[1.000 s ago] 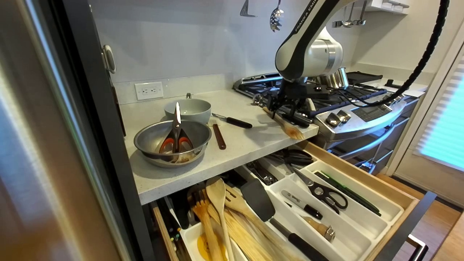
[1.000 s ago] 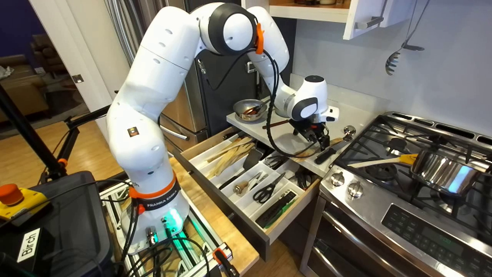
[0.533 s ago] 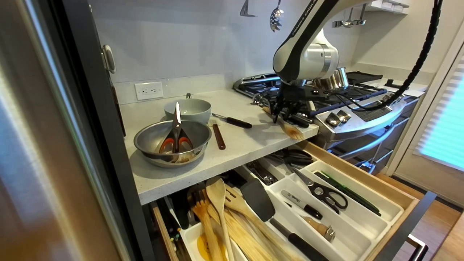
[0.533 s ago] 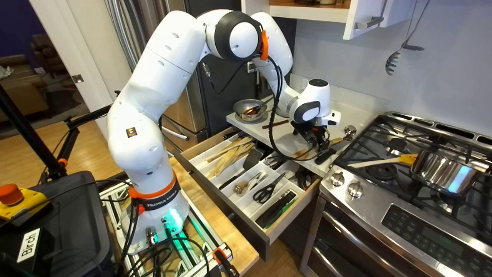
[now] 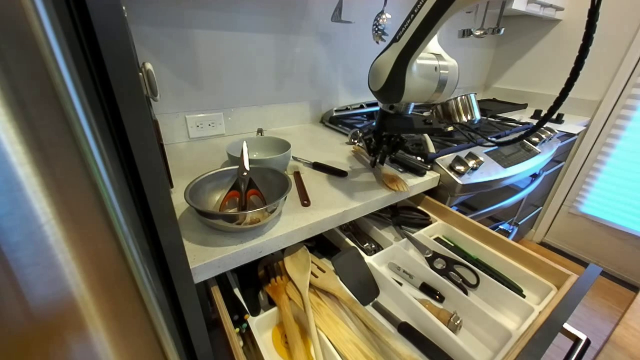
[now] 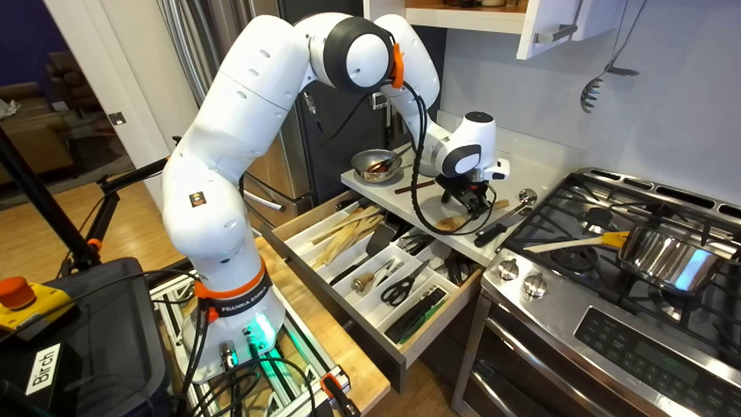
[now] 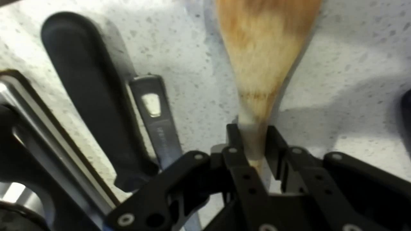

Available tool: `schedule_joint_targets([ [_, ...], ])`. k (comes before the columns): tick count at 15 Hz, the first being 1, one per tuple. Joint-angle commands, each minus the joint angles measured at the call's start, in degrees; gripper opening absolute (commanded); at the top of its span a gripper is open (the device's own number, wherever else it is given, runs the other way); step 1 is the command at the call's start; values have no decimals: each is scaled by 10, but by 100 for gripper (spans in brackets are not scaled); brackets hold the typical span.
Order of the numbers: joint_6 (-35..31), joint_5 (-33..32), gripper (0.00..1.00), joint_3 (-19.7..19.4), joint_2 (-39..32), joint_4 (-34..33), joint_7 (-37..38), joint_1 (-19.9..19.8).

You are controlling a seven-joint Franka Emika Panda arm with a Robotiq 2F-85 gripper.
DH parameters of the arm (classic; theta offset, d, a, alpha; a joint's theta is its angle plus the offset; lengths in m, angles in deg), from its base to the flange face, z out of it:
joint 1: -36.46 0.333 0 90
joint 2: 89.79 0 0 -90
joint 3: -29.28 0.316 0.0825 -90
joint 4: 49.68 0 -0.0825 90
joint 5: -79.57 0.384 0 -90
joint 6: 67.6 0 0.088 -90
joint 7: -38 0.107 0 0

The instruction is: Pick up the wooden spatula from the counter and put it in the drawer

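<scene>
The wooden spatula (image 7: 263, 61) is on or just above the off-white counter (image 5: 345, 196); I cannot tell if it touches. My gripper (image 7: 252, 133) is shut on its narrow handle, one pad on each side, with the broad scorched head beyond the fingertips. In both exterior views the gripper (image 5: 378, 161) (image 6: 477, 214) points down near the stove end, and the spatula head (image 5: 394, 181) sticks out toward the front edge. Below the counter the drawer (image 5: 505, 242) (image 6: 446, 315) stands pulled out, its white compartments filled with utensils.
Close beside the spatula lie a black-handled tool (image 7: 86, 89) and a flat metal handle (image 7: 159, 128). A steel bowl (image 5: 202, 209), a grey bowl (image 5: 260, 159) and a dark red handle (image 5: 301, 189) sit further along. The stove (image 6: 556, 324) with a pot (image 6: 666, 263) borders the counter.
The gripper's jaws have come together around the spatula handle. Gripper and spatula have shifted slightly toward the bowls, away from the stove.
</scene>
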Motion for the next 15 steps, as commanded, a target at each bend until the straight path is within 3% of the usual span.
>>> schedule_joint_targets([
  [1, -7, 22, 6, 63, 47, 34, -85, -27],
  [4, -7, 40, 6, 114, 79, 71, -148, -41],
  [8, -44, 61, 6, 159, 145, 180, -247, -65],
  [10, -112, 78, 6, 178, 181, 245, -267, -73],
  [13, -274, 83, 6, 222, 230, 345, -290, -83],
  [14, -328, 82, 6, 257, 239, 380, -294, -103],
  [15, -365, 75, 6, 315, 242, 411, -294, -144],
])
